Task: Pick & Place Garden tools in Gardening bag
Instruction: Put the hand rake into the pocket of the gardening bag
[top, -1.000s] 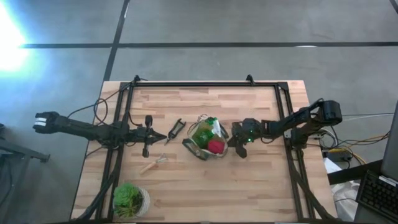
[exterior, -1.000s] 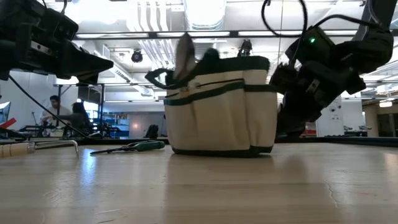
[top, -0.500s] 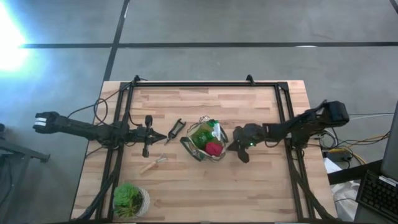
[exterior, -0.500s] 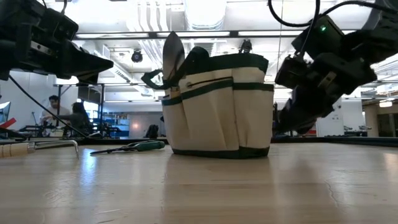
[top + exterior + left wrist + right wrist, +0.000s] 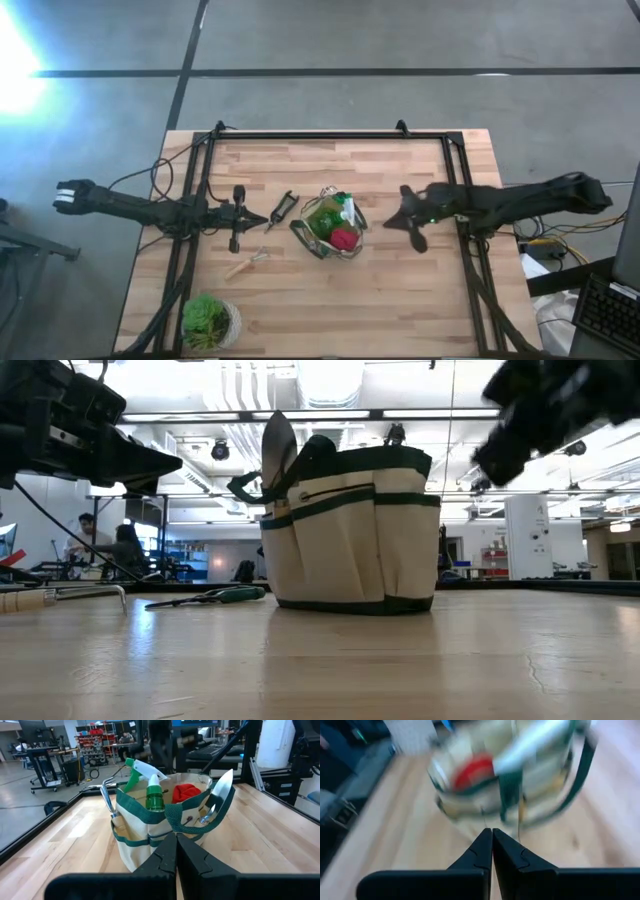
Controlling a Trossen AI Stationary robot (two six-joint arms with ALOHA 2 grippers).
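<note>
The beige gardening bag (image 5: 330, 226) with dark green trim stands upright on its base at the table's middle. It holds a green spray bottle (image 5: 154, 795), a crumpled red cloth (image 5: 186, 793), a trowel (image 5: 220, 790) and a metal fork (image 5: 106, 795). Black pruners (image 5: 283, 208) and a wooden-handled rake (image 5: 246, 264) lie flat on the table left of the bag. My left gripper (image 5: 262, 218) is shut and empty, left of the bag. My right gripper (image 5: 392, 222) is shut and empty, right of the bag and above the table.
A leafy plant in a pale pot (image 5: 209, 320) stands at the near left corner. A black frame rail (image 5: 330, 135) runs along the far edge and down both sides. Bare wood lies near of the bag. People sit in the room behind (image 5: 100, 540).
My right gripper has drawn back from the bag's right side toward the table's right edge and risen. The bag has shifted a little toward the table's left and turned slightly; the trowel blade in it now stands more upright.
</note>
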